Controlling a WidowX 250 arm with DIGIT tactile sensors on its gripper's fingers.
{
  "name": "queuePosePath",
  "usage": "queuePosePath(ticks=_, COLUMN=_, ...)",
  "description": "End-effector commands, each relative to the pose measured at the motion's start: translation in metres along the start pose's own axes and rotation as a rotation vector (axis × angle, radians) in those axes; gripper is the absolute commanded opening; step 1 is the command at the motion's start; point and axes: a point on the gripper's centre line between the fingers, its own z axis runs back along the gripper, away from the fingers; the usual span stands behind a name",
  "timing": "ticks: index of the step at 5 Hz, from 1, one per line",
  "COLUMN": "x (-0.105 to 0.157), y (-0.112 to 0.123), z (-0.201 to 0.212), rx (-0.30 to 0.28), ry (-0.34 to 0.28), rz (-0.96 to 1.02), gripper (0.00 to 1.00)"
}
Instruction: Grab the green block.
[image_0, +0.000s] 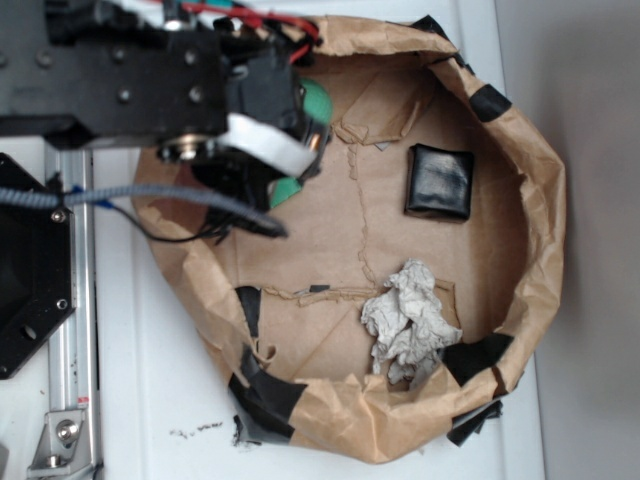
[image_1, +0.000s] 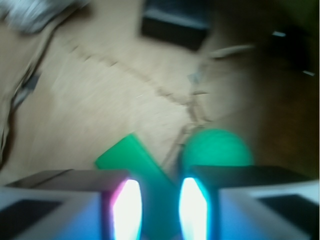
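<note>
Gripper (image_1: 160, 210) fingers apart astride the green block (image_1: 131, 157), green ball (image_1: 216, 148) just beside, inside the brown paper basin (image_0: 540, 200).

green block (image_1: 131, 159) between hand (image_1: 159, 210) fingers, green ball (image_1: 217, 149) beside.

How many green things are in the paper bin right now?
2. The green block lies on the brown paper, running between the gripper fingers. The green ball sits beside it, by the far-side finger. The arm hides most of both from the exterior view.
</note>
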Motion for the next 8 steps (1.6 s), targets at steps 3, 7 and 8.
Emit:
queuePosePath(ticks=3, x=0.005, y=-0.022, z=-0.033, rx=-0.033, ry=0.005, rz=-0.221, gripper=1.0)
queuePosePath(ticks=7, x=-0.001, y=-0.044, z=-0.038, rx=-0.178, ry=0.077, rz=-0.338, gripper=1.0)
queuePosePath(ticks=8, x=-0.005, y=-0.037, z=-0.041, rx=-0.169, ry=0.12, rz=-0.249, gripper=0.98)
